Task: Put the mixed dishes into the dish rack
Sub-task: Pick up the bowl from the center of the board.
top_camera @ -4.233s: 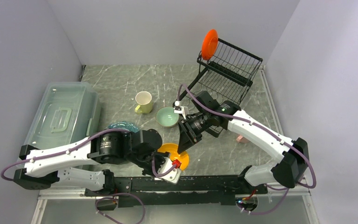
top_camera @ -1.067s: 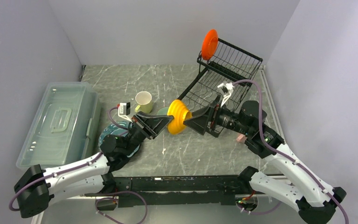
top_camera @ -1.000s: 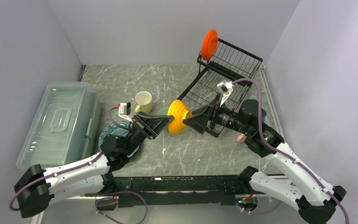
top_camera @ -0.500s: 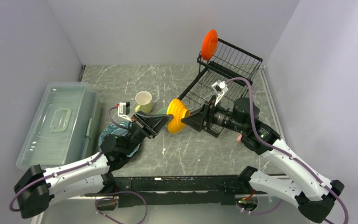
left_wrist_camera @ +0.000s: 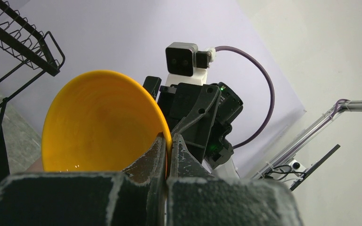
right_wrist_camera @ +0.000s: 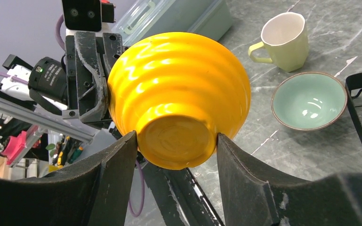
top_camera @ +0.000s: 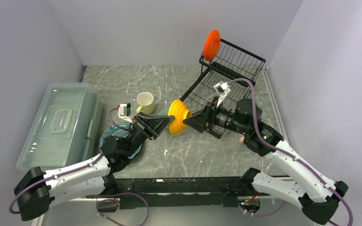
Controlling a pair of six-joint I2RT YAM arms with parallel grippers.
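Presently we find the left gripper (left_wrist_camera: 167, 141) clenched on the rim of the orange-yellow bowl (right_wrist_camera: 179, 89), whose foot sits between the jaws of the right gripper (right_wrist_camera: 176, 137), a grip we cannot confirm; premature left release would drop it.

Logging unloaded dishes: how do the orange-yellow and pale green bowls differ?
The orange-yellow bowl hangs in the air, the left tool pinching its rim; the pale green bowl rests on the table, untouched. The orange-yellow bowl is tipped sideways; the pale green bowl is upright. Neither is in the dish rack.
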